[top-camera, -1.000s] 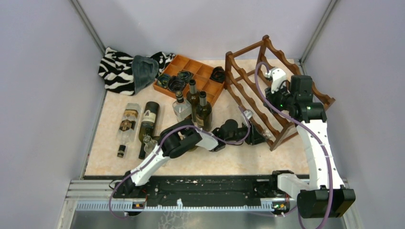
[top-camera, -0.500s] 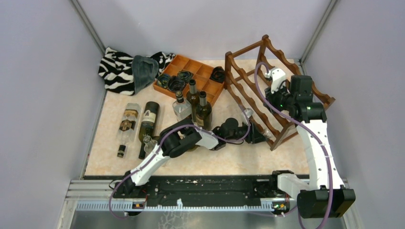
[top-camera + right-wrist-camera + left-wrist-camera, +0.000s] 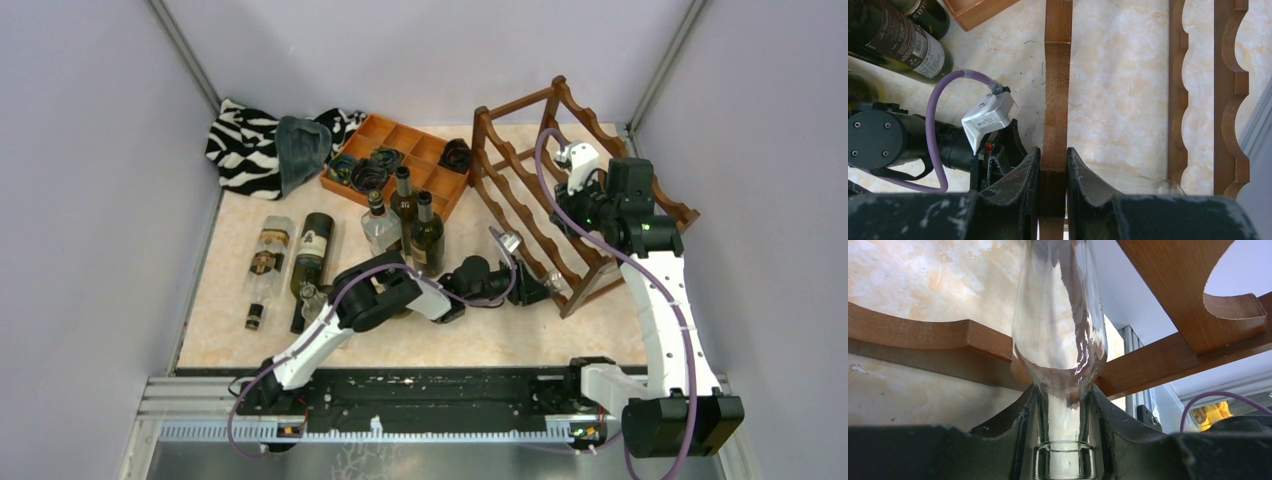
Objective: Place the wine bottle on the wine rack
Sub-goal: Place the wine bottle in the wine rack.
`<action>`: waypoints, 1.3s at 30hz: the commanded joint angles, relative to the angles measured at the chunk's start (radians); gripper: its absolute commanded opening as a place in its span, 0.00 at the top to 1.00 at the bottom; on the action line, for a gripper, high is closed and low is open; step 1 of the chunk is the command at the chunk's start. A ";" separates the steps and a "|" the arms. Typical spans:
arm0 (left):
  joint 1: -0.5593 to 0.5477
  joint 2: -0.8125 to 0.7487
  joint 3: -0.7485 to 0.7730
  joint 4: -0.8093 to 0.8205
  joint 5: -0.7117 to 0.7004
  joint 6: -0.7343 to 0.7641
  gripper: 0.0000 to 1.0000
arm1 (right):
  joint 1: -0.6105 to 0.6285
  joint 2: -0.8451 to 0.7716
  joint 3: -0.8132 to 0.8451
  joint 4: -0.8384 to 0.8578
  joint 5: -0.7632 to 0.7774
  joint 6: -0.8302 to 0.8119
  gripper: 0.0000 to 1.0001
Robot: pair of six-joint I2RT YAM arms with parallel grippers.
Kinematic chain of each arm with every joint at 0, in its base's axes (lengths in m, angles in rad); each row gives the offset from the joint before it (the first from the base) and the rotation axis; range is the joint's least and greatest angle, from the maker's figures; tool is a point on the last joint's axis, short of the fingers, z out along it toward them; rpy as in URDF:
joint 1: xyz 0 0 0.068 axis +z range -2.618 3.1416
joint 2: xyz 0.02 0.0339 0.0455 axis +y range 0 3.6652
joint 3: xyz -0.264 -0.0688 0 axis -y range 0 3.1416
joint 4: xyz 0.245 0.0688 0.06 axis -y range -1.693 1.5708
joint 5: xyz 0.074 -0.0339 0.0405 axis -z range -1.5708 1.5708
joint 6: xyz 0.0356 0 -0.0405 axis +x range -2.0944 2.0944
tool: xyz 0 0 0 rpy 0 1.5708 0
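The left gripper is closed narrowly on the thin neck of the clear glass wine bottle. The bottle's body reaches forward through the lowest tier of the reddish-brown wooden wine rack, and its shoulder sits at a scallop of the front rail. Whether the base rests on a rear rail cannot be seen. The right gripper is nearly closed, clamped on one of the rack's bars and steadying the frame.

The likeliest trouble is the base missing its rear scallop, so that on release the bottle drops through onto the beige marbled table. Smooth glass held only by the neck may also twist or slide. A push from the left arm could shift the rack if the right grip slips. That arm's elbow is near the dark upright bottles, which a swing could topple.
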 commanded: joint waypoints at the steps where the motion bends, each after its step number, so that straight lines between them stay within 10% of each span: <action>1: -0.021 -0.048 -0.012 0.115 -0.038 0.028 1.00 | 0.055 0.010 -0.023 0.017 -0.202 0.004 1.00; 39: -0.034 -0.040 0.055 0.163 -0.081 0.013 1.00 | 0.055 0.017 -0.021 0.015 -0.202 0.003 1.00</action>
